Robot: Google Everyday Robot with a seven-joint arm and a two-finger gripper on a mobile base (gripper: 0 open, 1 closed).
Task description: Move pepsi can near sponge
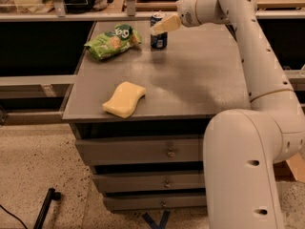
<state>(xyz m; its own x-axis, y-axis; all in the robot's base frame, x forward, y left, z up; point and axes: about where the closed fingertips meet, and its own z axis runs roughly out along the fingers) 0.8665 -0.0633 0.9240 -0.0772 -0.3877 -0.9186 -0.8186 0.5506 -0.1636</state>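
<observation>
The pepsi can (158, 39) is dark blue with a silver top and stands upright at the back of the grey cabinet top (200, 80). My gripper (163, 26) reaches in from the right and overlaps the can's upper part. Whether it touches the can does not show. The pale yellow wavy-edged sponge (125, 99) lies flat near the front left edge, well apart from the can.
A green snack bag (112, 41) lies just left of the can. The cabinet has several drawers (143, 149) below. My white arm (257, 70) arcs over the right side. Shelving and a rail stand behind the cabinet.
</observation>
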